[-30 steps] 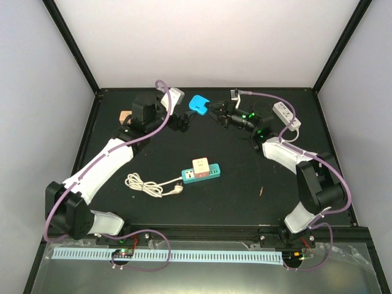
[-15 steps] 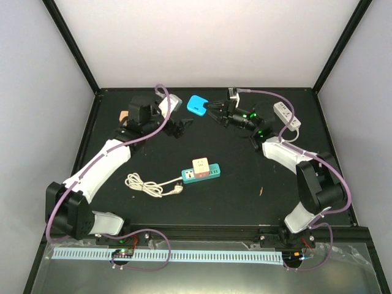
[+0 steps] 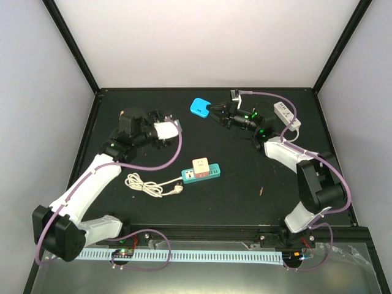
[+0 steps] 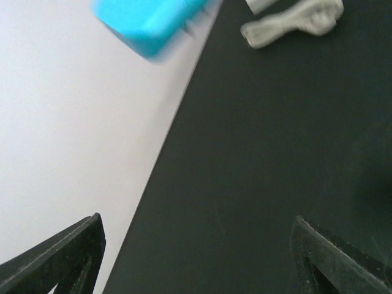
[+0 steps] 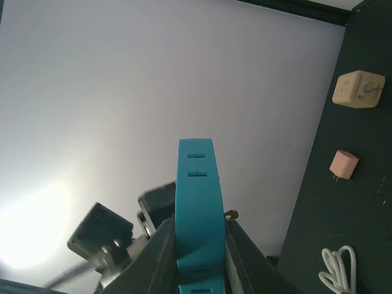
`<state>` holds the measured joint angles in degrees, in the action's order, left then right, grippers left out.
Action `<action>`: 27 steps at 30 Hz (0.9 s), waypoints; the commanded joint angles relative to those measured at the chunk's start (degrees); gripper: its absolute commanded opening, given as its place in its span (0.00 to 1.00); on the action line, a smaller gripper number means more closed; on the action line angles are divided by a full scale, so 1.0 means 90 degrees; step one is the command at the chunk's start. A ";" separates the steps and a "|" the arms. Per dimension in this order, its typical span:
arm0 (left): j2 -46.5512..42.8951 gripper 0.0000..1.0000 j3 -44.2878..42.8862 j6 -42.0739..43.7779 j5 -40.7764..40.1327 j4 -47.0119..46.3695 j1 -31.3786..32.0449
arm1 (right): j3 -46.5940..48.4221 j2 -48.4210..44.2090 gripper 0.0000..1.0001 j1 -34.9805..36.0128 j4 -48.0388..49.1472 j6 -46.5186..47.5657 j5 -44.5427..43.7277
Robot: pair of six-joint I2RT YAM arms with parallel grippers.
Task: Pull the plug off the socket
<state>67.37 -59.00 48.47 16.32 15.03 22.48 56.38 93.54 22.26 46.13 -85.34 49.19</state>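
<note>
My right gripper (image 3: 212, 111) is shut on a flat blue socket block (image 3: 198, 107) and holds it above the table at the back. In the right wrist view the block (image 5: 197, 202) stands edge-on between my fingers (image 5: 160, 254). My left gripper (image 3: 177, 125) is open and empty, a short way left of and nearer than the block. In its wrist view the jaws (image 4: 196, 218) stand wide apart over bare table, with the blue block (image 4: 150, 21) blurred at the top left. A green power strip (image 3: 201, 174) lies mid-table with a cream adapter (image 3: 202, 165) plugged into it.
A coiled white cable with a plug (image 3: 150, 184) lies left of the green strip. A white power strip (image 3: 286, 115) lies at the back right. A cream cube (image 5: 359, 89) and a pink plug (image 5: 343, 165) lie on the table in the right wrist view. A whitish blurred shape (image 4: 294, 21) is at the top of the left wrist view.
My left arm has pulled back to the left and towards the near side, away from the blue block. My right gripper has stayed at the back, still shut on the block.
</note>
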 commanded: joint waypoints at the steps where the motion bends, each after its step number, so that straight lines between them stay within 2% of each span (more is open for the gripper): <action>1: -0.0930 0.86 0.0638 0.2066 -0.0264 0.0127 -0.0037 | -0.0048 -0.0008 0.01 0.0079 -0.0042 0.0242 0.0003; 3: -0.1363 0.89 0.0708 0.2475 0.0169 0.0036 -0.0028 | -0.0044 -0.0054 0.01 0.0139 -0.0099 0.0350 -0.0020; 5: -0.1695 0.90 0.0834 0.2577 0.0517 -0.0582 -0.0002 | -0.0057 -0.0058 0.01 0.0213 -0.0125 0.0384 0.0000; 10: -0.1993 0.89 0.1213 0.2925 0.0335 -0.1902 0.0437 | -0.0225 -0.0123 0.01 0.0378 0.0040 0.0190 -0.0006; 15: -0.2237 0.88 0.1677 0.3482 0.0559 -0.2206 0.0587 | -0.0551 -0.0474 0.01 0.0514 0.0186 0.0103 -0.0148; 19: -0.2410 0.83 0.1884 0.4028 0.0660 -0.2153 0.0859 | -0.0684 -0.0683 0.01 0.0636 0.0165 0.0055 -0.0219; 27: -0.2336 0.67 0.2263 0.4617 -0.0046 -0.2464 0.1518 | -0.0640 -0.0691 0.01 0.0944 0.0335 0.0024 -0.0188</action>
<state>46.39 -39.55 85.38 18.35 -3.57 34.46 50.30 88.36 29.85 46.35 -84.55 48.12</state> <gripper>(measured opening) 0.700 0.195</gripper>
